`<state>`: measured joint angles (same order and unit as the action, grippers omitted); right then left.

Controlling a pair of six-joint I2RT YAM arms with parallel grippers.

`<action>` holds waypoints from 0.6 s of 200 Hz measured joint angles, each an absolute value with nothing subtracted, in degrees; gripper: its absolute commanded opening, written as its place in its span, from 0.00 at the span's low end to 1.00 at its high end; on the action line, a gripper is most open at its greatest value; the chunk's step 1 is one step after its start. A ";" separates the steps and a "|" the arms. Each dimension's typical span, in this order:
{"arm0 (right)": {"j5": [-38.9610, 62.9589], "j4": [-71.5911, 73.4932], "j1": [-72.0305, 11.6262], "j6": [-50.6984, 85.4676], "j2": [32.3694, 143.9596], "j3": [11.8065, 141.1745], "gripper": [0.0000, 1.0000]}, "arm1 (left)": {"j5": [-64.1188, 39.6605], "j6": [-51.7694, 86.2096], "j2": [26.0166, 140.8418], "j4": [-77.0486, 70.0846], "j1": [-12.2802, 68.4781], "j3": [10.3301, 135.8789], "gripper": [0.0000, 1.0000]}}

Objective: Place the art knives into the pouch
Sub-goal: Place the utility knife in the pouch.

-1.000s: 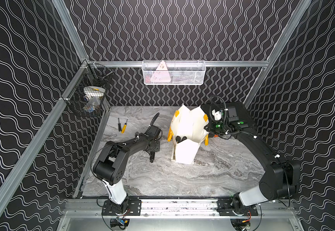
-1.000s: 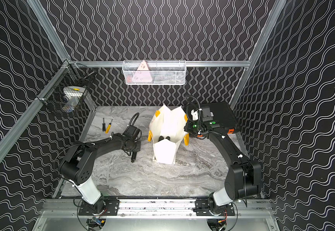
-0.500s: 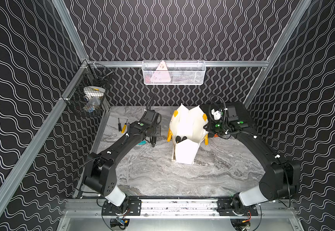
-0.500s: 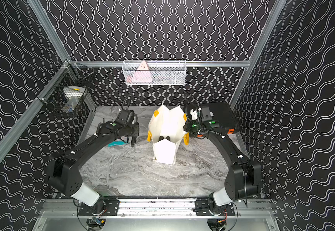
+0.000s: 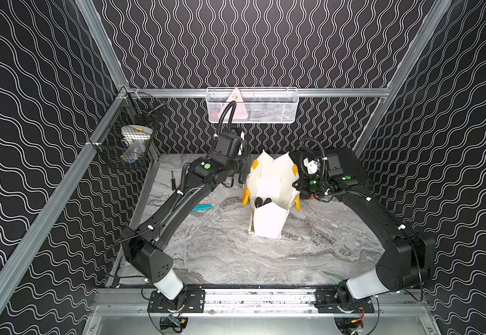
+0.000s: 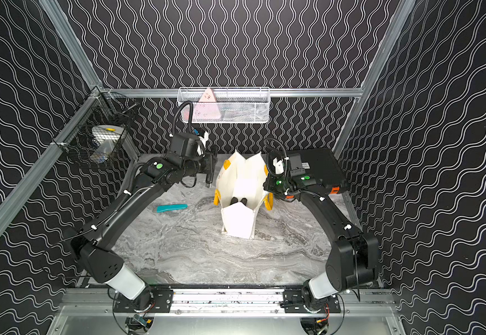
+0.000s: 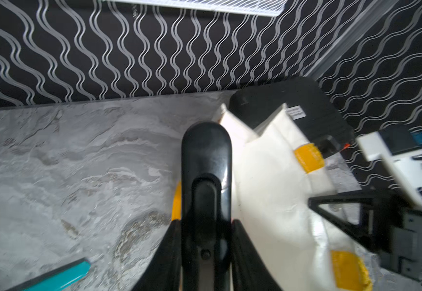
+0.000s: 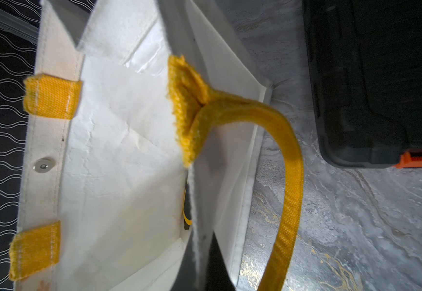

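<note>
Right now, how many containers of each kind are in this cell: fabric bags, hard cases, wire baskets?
White fabric pouch with yellow handles: 1
Black hard case with orange latches: 1
Wire mesh baskets: 2 (white basket on the back rail, black basket on the side rail)
Total: 4

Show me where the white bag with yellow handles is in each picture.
Top view: white bag stands open near the picture's centre.
Top view: likewise near the centre.
Left wrist: in front of the black case.
Right wrist: close up, its open mouth filling most of the picture.
Shared landmark: the black case beside it, in all four.
</note>
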<state>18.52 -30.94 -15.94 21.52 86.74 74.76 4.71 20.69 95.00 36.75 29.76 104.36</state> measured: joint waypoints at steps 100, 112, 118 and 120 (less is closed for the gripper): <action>19.09 -30.92 -17.76 21.69 85.93 74.76 0.00 | -5.34 21.63 105.58 25.85 35.70 101.36 0.23; 19.09 -30.92 -17.89 21.80 85.93 74.76 0.00 | -6.22 22.22 105.93 24.84 36.07 99.33 0.23; 19.07 -30.92 -17.96 21.85 85.93 74.76 0.00 | -6.24 22.39 106.21 24.53 36.16 98.54 0.23; 19.07 -30.92 -17.98 21.85 85.93 74.76 0.00 | -6.24 22.39 106.37 24.47 36.21 98.28 0.23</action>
<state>19.07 -30.92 -17.98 21.85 85.93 74.76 -6.24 22.39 106.37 24.47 36.21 98.28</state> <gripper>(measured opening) 0.059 0.318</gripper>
